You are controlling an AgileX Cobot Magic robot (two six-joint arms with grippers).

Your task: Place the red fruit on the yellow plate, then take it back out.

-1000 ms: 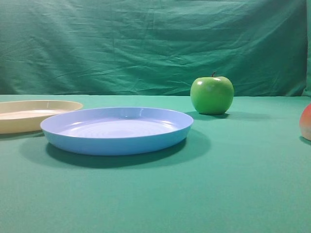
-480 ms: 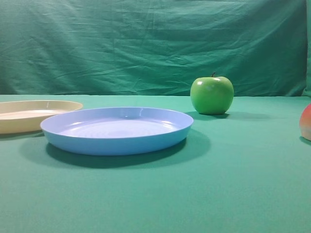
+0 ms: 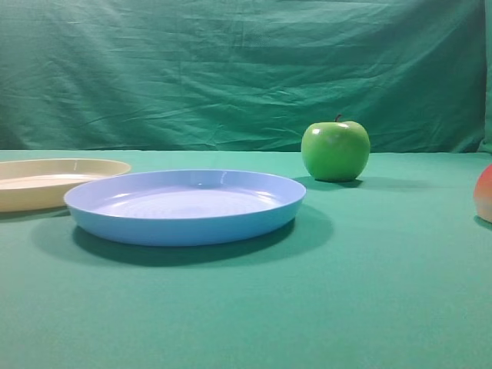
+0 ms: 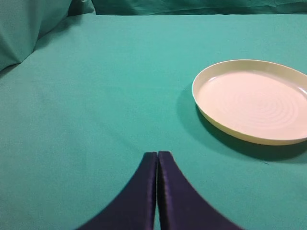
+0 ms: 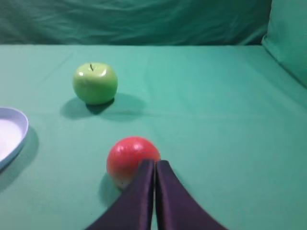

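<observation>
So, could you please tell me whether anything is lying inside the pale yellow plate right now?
Nothing lies in the shallow round pale yellow plastic plate: the left wrist view shows its ridged floor bare. Only its right edge runs out of frame there, so that sliver stays unseen.

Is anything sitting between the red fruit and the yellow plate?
Yes. The blue plate lies on the cloth between the red fruit at far right and the yellow plate at far left.

Open cloth (image 5: 216,120) around red fruit (image 5: 128,158)
</observation>
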